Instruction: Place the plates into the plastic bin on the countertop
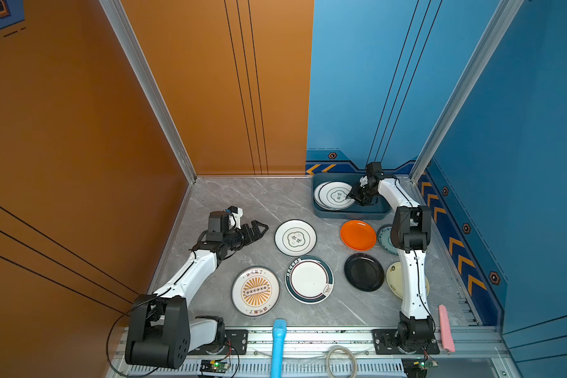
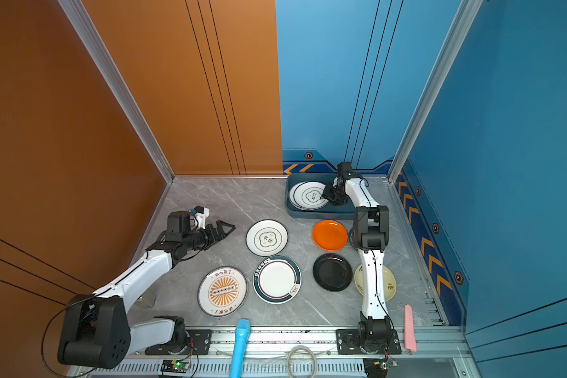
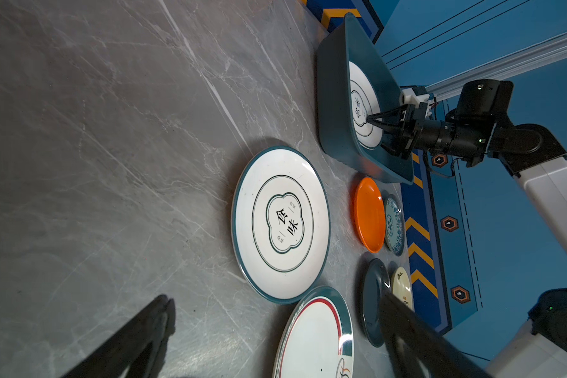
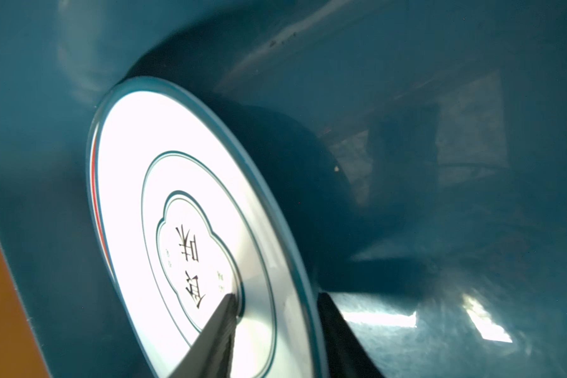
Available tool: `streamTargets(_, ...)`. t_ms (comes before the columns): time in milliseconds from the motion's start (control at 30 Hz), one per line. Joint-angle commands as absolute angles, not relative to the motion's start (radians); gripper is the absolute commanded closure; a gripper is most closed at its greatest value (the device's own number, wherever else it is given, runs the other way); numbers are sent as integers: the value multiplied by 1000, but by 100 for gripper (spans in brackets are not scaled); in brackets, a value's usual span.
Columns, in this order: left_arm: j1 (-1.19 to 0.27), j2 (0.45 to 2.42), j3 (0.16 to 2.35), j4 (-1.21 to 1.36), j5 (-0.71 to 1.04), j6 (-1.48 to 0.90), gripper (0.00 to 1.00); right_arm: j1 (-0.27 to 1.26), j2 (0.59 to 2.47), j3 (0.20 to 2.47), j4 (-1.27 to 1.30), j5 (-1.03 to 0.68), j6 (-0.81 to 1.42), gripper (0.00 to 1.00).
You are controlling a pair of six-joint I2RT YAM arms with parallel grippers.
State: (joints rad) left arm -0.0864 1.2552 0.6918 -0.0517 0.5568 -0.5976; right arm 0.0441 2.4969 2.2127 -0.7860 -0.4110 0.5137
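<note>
Seven plates are out on the countertop point(image 1: 243, 196) and two are already in the plastic bin point(image 1: 351, 216). The right gripper point(image 1: 350, 196) is down inside the bin, jaws parted around the rim of the top one, the binned cloud plate point(image 1: 334, 195). In the right wrist view one finger lies over the white face and the other sits past the rim. I can't tell if they actually bite on it or just straddle it. That plate looks to be lying flat on a red-striped plate point(image 4: 95, 170), both at the left end of the bin. So it lies left of the gripper, and I'd guess the clean exit is backing out to the right.

The left gripper point(image 1: 259, 229) is spread wide and empty. It hovers over bare marble, aimed at the loose cloud plate point(image 1: 295, 237), which sits just beyond its fingertips. It's round, so there's no long axis to line up, and it lies flat, so it'll be a rim grab. The left arm is clearly the nearer one for that plate. The orange plate point(image 1: 358, 234), just in front of the bin, is more the right arm's job.
</note>
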Motion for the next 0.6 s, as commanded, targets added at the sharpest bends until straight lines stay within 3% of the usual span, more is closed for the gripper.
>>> streamTargets(0, -112, 1252, 675, -63, 530, -580, 1, 55, 2528, 2241, -842, -377, 495, 53)
streamTargets(567, -220, 1293, 685, -46, 489, -593, 4, 62, 2522, 2269, -864, -422, 462, 34)
